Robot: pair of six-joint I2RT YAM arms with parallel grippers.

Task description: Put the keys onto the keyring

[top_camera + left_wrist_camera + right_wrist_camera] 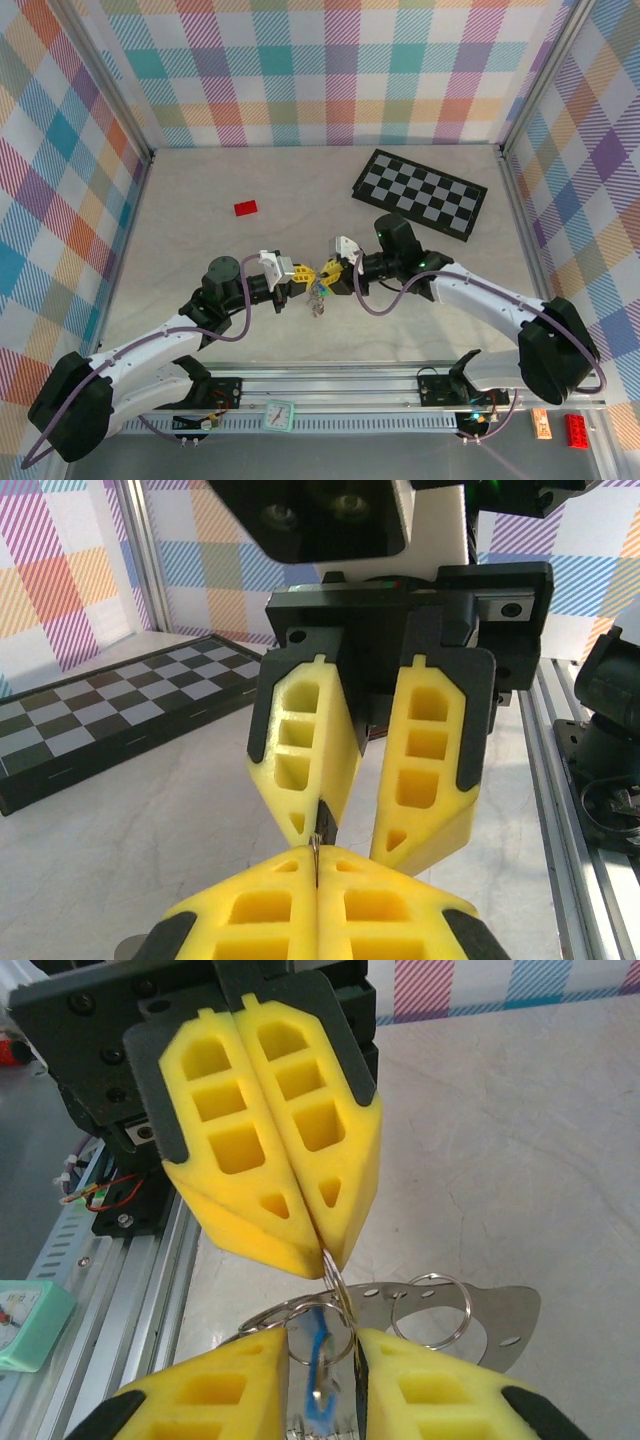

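Keyring (336, 1282) hangs over the worktop (200, 250), near-left of the checkerboard (420, 192). Left claw (322, 1250) is clamped on one split ring. Right claw (322, 1345) stands apart (blue key (320, 1355) between its fingers (240, 1385)).

No readable text, label, brand or number appearing anywhere, small clock face (280, 414) on the front rail (400, 378) showing marks too tiny to read

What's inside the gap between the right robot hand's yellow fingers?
Silver rings and a blue piece, probably the blue key. The left gripper pinches one ring from the side. The yellow fingers cover the rings' outer edges; the blue piece's bottom is blurry.
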